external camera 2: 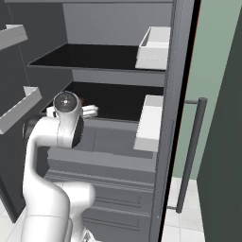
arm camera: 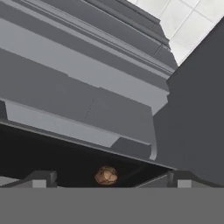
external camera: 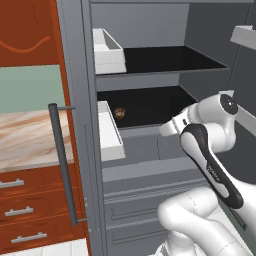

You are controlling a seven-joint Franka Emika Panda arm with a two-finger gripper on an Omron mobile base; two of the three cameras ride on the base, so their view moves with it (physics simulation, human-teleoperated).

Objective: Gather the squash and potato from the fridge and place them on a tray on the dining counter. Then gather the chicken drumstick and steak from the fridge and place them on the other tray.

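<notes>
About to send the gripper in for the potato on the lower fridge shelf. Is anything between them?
Nothing visible blocks it. The potato lies alone on the black lower shelf, and in the hand view it sits between the tips of the open gripper with bare shelf in front. The white door bin stands off to the side.

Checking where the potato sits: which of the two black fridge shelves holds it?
The lower black shelf holds the potato, near its left end; the upper shelf looks bare.

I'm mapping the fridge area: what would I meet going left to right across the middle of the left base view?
Wall counter → fridge door handle → white door bin → potato → robot arm.
</notes>
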